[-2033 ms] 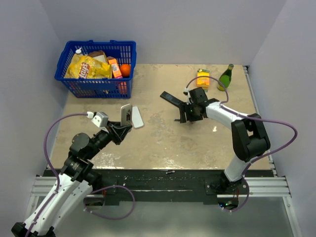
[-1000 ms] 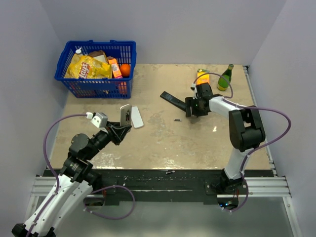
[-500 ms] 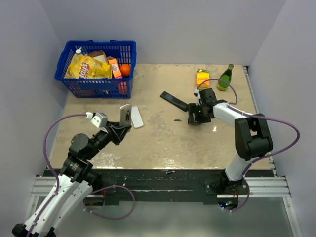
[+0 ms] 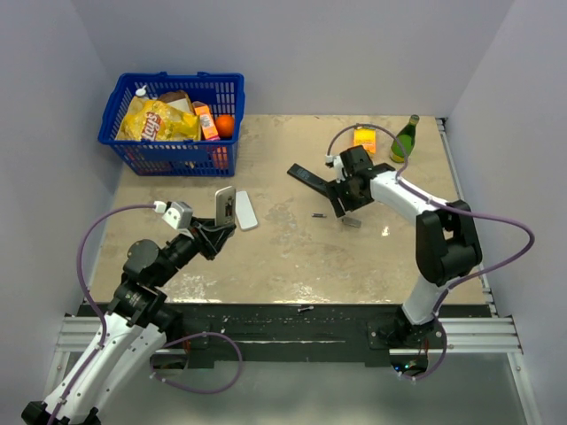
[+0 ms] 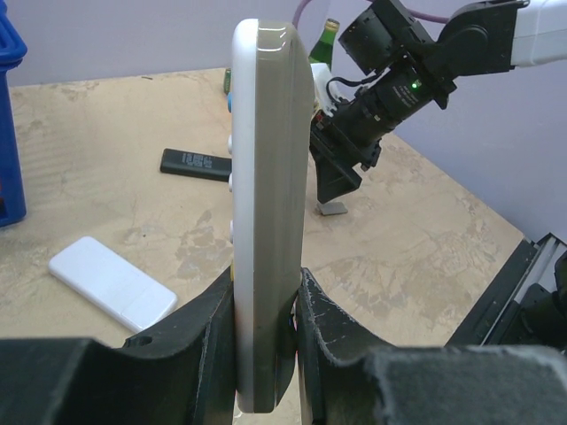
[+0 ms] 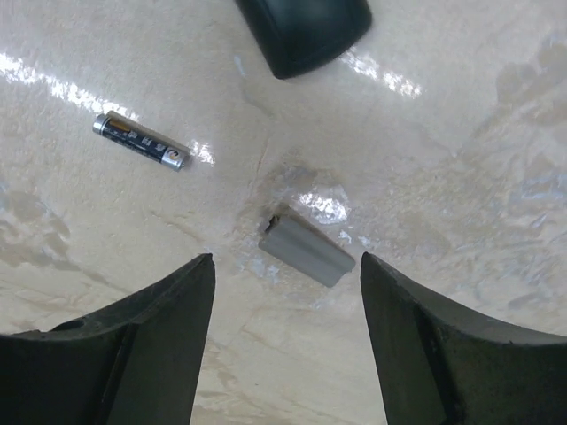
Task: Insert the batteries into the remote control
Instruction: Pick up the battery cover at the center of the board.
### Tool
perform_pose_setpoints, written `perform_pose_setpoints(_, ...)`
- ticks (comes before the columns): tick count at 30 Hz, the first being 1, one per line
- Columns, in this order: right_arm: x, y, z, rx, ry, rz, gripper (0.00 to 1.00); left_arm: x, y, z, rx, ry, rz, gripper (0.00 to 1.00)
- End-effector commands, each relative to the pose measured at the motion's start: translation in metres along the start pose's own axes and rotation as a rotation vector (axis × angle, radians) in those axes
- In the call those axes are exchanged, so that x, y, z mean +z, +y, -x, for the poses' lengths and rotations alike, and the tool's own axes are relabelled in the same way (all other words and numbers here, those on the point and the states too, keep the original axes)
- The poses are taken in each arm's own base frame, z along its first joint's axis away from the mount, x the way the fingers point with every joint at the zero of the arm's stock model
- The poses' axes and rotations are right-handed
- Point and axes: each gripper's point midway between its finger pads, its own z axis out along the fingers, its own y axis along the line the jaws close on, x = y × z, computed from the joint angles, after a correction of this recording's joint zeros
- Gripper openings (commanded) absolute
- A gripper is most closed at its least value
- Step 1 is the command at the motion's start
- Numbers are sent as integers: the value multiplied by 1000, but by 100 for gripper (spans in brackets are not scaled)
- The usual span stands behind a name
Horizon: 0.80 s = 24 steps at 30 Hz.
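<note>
Currently the remote [image 5: 266, 177] is clamped upright by the left gripper [image 5: 264, 312] while the right gripper [image 6: 285, 292] is held open over a grey piece [image 6: 306, 252], so fetching is judged in hand and a shift onto the battery [image 6: 140, 140] lying on the table [image 6: 461, 159] beside it is called for.

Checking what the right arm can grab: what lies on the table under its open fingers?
A small grey piece lies below the gap between the fingers, a battery to the side, a black remote's end beyond. Whatever lies under the fingers themselves is covered.
</note>
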Motion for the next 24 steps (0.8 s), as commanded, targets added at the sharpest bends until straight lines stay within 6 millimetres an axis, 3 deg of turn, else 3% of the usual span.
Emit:
perform_pose_setpoints(1,-7,-3,-12,-236,118,-2,69,1,-9,21,17,-66,-34,0)
perform_pose_setpoints(9,6,-11,-22,-380,227,2,55,1,-9,20,13,-62,-40,0)
perform_pose_setpoints(24,33,1,-14,-501,241,87,51,2,-9,20,11,-61,-39,0)
